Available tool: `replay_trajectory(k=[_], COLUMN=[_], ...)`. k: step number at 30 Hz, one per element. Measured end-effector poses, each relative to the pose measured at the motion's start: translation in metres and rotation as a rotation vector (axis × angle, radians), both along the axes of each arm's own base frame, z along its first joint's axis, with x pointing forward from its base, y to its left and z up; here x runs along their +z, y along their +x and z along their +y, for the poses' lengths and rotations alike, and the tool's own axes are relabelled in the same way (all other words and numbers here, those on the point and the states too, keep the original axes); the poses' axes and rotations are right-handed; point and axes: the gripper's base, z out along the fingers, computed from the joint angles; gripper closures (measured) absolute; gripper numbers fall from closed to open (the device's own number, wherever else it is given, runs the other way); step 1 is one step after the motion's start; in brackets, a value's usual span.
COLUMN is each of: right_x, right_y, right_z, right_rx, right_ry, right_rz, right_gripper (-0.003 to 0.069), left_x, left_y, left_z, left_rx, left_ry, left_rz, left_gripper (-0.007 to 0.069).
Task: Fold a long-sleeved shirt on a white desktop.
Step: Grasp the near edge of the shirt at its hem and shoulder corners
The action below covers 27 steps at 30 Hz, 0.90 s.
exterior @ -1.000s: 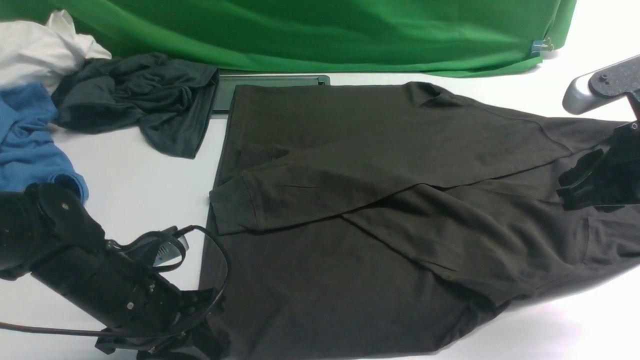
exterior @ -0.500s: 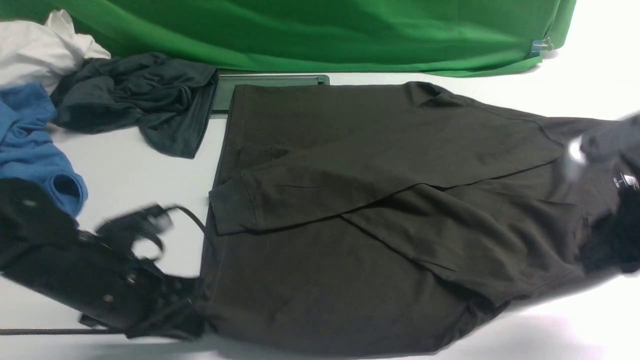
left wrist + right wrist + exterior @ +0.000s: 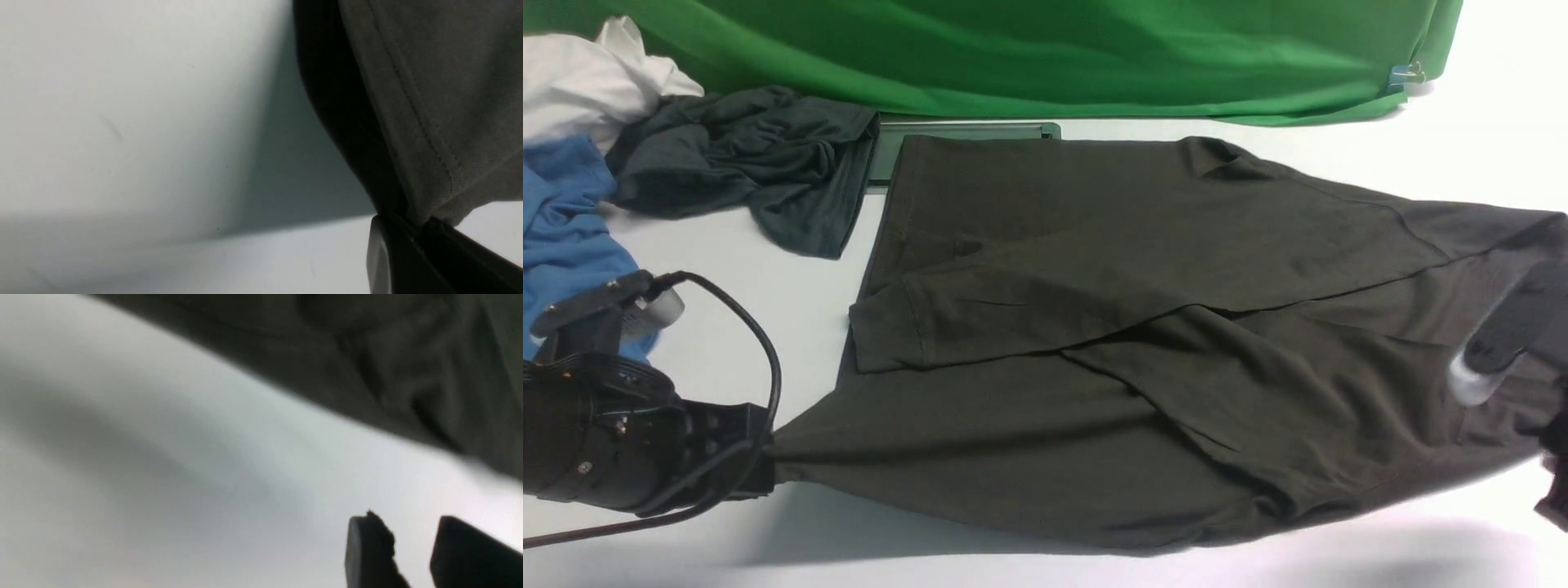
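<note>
- Pinching a hem corner of the long-sleeved shirt (image 3: 1143,327), my left gripper (image 3: 412,226) sits toward the desk's (image 3: 768,261) near left corner.
- My right gripper (image 3: 410,539) is spread, toward the near right.
- The shirt stretches toward the far edge.

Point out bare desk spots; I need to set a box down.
Bare: the desktop between grey garment, shirt and left gripper; the near strip before the shirt; the far right corner past the green cloth. Crowded: far left clothes pile.

White desktop (image 3: 727,245), long-sleeved shirt (image 3: 1143,269) spread out, charcoal garment (image 3: 752,163), blue shirt (image 3: 564,229), green cloth (image 3: 1029,57)
</note>
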Motion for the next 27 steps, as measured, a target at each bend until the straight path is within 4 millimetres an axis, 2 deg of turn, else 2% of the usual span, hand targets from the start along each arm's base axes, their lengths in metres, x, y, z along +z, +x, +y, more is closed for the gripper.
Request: replay_trajectory(k=[4, 7, 14, 22, 27], right_x=[-0.021, -0.026, -0.027, -0.028, -0.044], right_y=[0.014, 0.019, 0.018, 0.021, 0.014], right_z=[0.005, 0.006, 0.001, 0.003, 0.003], right_rx=[0.266, 0.357, 0.369, 0.39, 0.399], right_ry=[-0.039, -0.054, -0.014, 0.019, 0.029], right_rz=[0.068, 0.072, 0.091, 0.057, 0.077], right_gripper=[0.0409, 0.0409, 0.0409, 0.0409, 0.0409], left_x=[0.0, 0.0, 0.0, 0.0, 0.0], left_y=[0.0, 0.0, 0.0, 0.0, 0.0], left_z=[0.0, 0.0, 0.0, 0.0, 0.0], left_rx=[0.0, 0.0, -0.001, 0.0, 0.0], left_ry=[0.0, 0.0, 0.001, 0.002, 0.002], left_rz=[0.0, 0.001, 0.0, -0.003, -0.003], left_gripper=[0.06, 0.06, 0.06, 0.06, 0.06])
